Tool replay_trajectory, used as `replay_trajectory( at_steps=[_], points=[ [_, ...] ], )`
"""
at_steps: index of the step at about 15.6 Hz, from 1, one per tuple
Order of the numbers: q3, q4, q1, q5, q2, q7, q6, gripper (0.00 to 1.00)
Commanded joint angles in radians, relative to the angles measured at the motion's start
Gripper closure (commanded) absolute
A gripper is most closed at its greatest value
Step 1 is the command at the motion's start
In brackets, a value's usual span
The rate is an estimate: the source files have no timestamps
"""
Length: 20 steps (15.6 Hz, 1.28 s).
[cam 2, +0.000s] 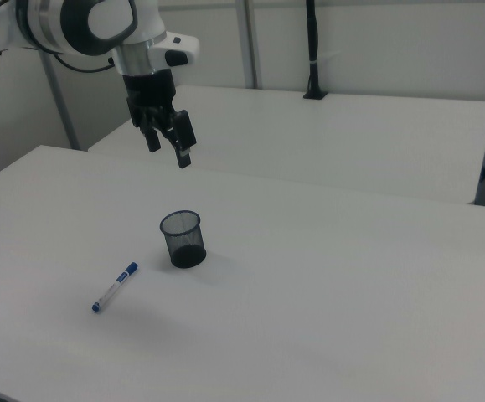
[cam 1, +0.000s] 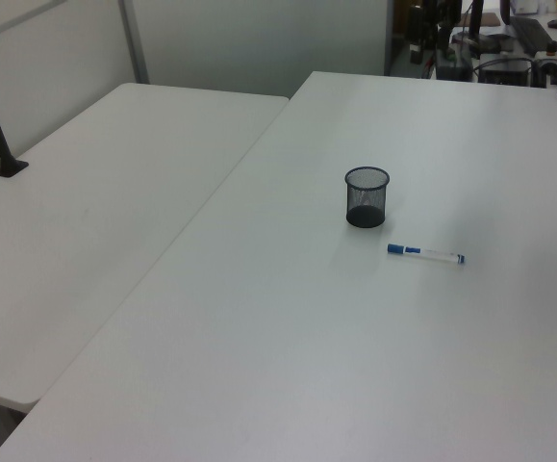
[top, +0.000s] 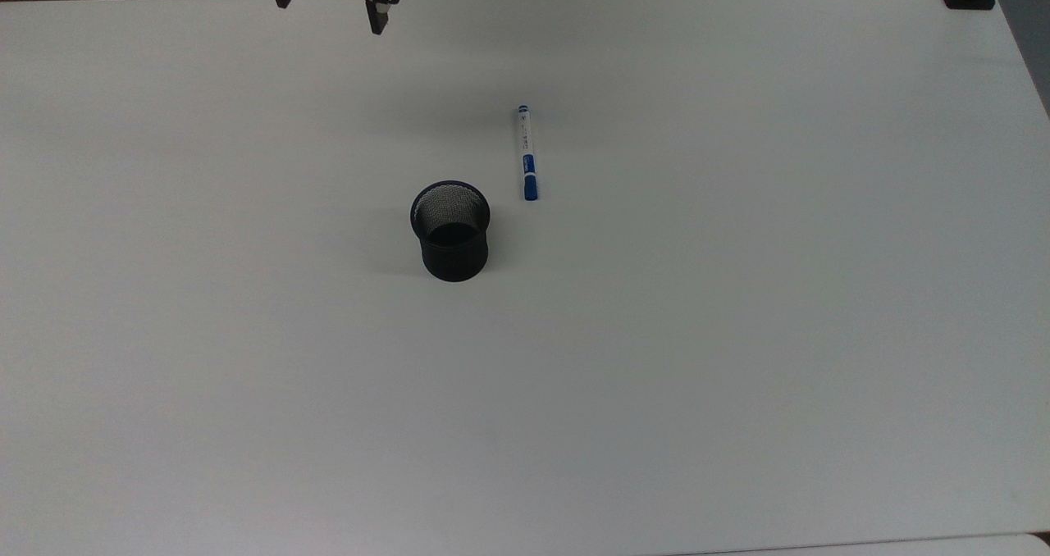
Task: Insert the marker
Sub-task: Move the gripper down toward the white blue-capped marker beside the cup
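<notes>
On the white desk (top: 738, 334), taking the top view from its left to its right, the gripper (top: 328, 2) is hanging first, high above the far edge with its two fingers spread wide and nothing between them; in the right view the gripper (cam 2: 167, 142) is sitting in the air above and behind the cup. Next, the black mesh cup (top: 450, 230) is standing upright with its mouth open and nothing inside. Just beyond it, toward the top view's right, the marker (top: 527, 152) is lying flat on the desk, near the cup but apart from it, its blue cap pointing at the near side.

The marker is looking light, stiff and smooth-walled, so it is likely to roll or slip if nudged. A pinch across the white barrel, around its middle, is looking like the safest hold. The cup's mesh is probably light as well and may be tipping if the marker strikes its rim.
</notes>
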Motion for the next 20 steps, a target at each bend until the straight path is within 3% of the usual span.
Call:
replay_trajectory(
  at_steps=[1, 13, 20],
  points=[
    [0.009, -0.02, 0.026, -0.008, 0.024, -0.043, 0.01, 0.0],
    [0.011, -0.036, 0.172, 0.003, 0.202, -0.078, -0.035, 0.0],
    [0.011, -0.04, 0.248, 0.013, 0.358, -0.064, -0.019, 0.03]
  ],
)
